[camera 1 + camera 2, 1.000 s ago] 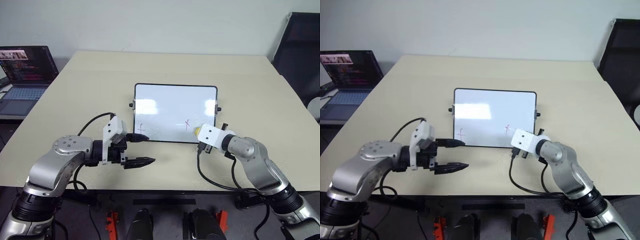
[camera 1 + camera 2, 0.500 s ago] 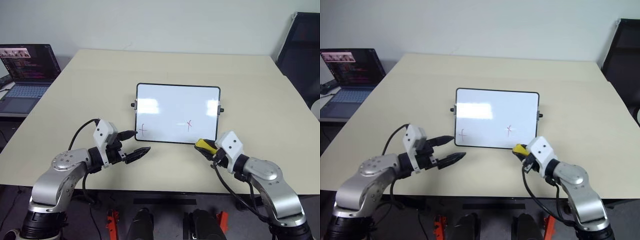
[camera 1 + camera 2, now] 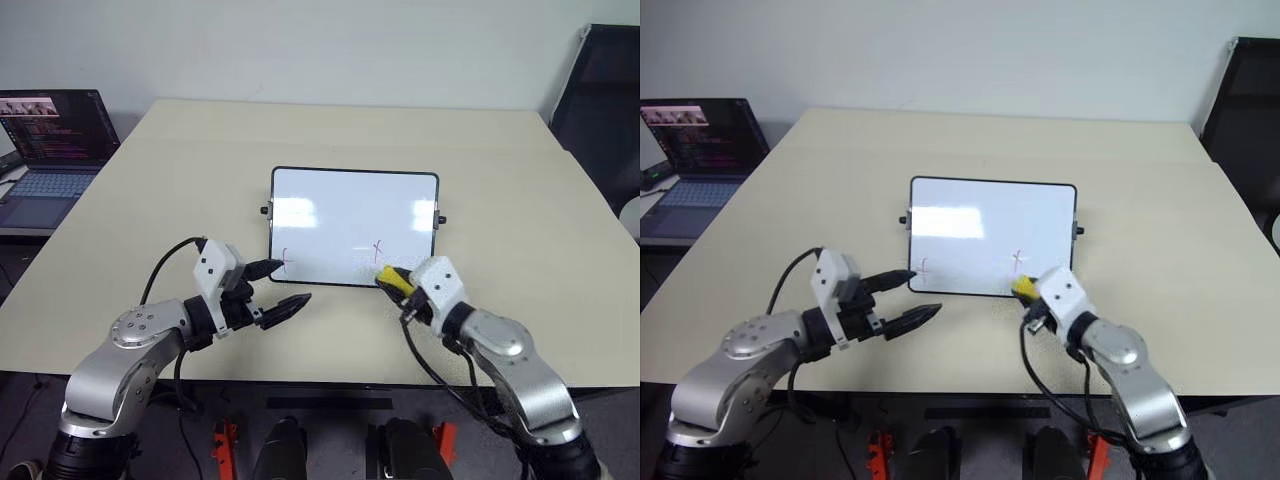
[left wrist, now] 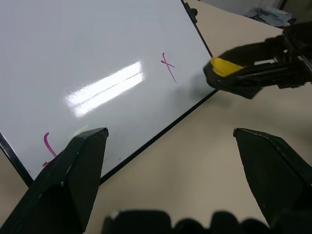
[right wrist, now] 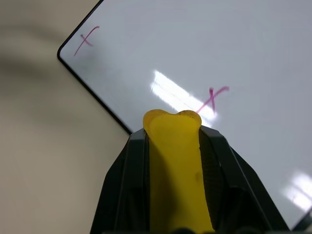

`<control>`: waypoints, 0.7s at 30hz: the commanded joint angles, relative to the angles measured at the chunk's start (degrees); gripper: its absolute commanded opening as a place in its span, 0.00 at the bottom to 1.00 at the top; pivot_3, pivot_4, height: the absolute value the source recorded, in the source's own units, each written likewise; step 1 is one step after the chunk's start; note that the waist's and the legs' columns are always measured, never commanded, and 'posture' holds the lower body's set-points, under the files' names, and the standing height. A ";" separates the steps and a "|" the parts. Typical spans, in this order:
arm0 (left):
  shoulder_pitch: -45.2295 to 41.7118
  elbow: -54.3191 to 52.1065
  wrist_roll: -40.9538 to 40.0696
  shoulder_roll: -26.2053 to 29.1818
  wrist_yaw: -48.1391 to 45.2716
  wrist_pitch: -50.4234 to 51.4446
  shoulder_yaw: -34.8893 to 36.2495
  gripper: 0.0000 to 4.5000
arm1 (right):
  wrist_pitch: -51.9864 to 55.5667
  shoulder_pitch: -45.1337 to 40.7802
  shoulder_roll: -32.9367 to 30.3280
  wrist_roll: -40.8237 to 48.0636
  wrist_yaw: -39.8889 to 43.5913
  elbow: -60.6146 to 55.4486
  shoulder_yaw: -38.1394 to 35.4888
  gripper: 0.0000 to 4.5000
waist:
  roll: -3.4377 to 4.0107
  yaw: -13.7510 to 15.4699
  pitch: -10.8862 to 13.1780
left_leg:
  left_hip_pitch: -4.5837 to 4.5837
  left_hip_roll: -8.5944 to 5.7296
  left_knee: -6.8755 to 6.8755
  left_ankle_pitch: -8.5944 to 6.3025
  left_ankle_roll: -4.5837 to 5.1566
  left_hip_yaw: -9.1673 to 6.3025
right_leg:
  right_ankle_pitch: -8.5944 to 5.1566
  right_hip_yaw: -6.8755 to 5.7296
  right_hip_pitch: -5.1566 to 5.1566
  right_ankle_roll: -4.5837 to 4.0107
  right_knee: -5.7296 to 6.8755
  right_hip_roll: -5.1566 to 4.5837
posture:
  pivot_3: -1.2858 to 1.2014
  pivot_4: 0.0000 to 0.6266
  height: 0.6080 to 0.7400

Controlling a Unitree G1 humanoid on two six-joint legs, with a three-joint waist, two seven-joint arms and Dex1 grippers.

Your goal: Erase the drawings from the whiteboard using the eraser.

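**Whiteboard: two red marks present, eraser held at near edge**

Whiteboard [image 3: 353, 226] stands tilted near the middle of the beige surface [image 3: 500, 180]. It is a glossy white rectangle with a thin black frame, rounded corners and one small black knob on each short side, two knobs in all. Window glare shows as bright streaks on its face.

Drawings [image 3: 378, 249]: two counted, both thin red cross-like strokes. One sits near the board's near left corner, the other toward the near right.

Eraser [image 3: 392, 280]: one, a small yellow block, soft enough to bulge at its tip where it is squeezed. The right hand [image 3: 396, 284] pinches it between two black fingers, at the board's near edge just beside the right-hand cross. From the head views I cannot tell whether it touches the board.

Left hand [image 3: 273, 290]: two tapered black fingers spread apart, holding nothing, with the upper fingertip at the board's near left corner.

One open laptop [image 3: 52, 140] stands on a separate desk at far left.
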 commanded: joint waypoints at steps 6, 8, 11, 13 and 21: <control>-0.60 -1.02 -0.64 1.34 -2.11 -0.67 0.09 1.00 | -5.74 -11.60 -0.42 -7.78 -3.82 11.99 2.43 0.23 | -0.01 0.31 0.00 | -0.11 -0.03 0.00 0.00 -0.01 0.00 | 0.03 -0.02 0.02 0.06 -0.09 -0.01 | 0.52 0.24 1.00; -0.30 -0.97 -0.59 1.34 -2.39 -0.89 0.18 1.00 | -4.62 -12.23 -1.66 -9.05 -2.96 13.29 2.90 0.23 | 0.00 0.25 0.00 | -0.14 -0.03 -0.01 0.00 -0.01 -0.01 | 0.03 -0.03 0.01 0.11 -0.10 -0.01 | 0.52 0.24 1.00; -0.01 -0.67 -0.39 1.35 -2.89 -1.30 0.41 1.00 | -2.37 -11.38 -4.03 -9.96 -0.26 13.42 3.72 0.23 | 0.00 0.15 0.00 | -0.13 -0.03 -0.02 0.00 0.00 -0.01 | 0.03 -0.02 -0.01 0.10 -0.06 0.00 | 0.52 0.24 1.00; 0.31 -0.16 -0.16 1.37 -3.34 -1.94 0.47 1.00 | -0.92 -9.89 -6.39 -9.75 2.74 12.45 4.67 0.23 | -0.01 0.18 0.00 | -0.09 -0.03 0.00 0.00 0.00 -0.03 | 0.00 -0.04 0.03 0.05 -0.05 0.00 | 0.52 0.24 1.00; -0.16 2.63 1.00 1.23 -5.18 -4.28 -0.41 1.00 | -5.01 -11.50 -11.20 -13.20 7.88 12.03 9.14 0.23 | -0.07 0.02 -0.04 | 0.11 -0.02 0.08 0.00 0.00 0.00 | 0.05 0.00 0.12 0.00 -0.01 -0.02 | 0.52 0.24 1.00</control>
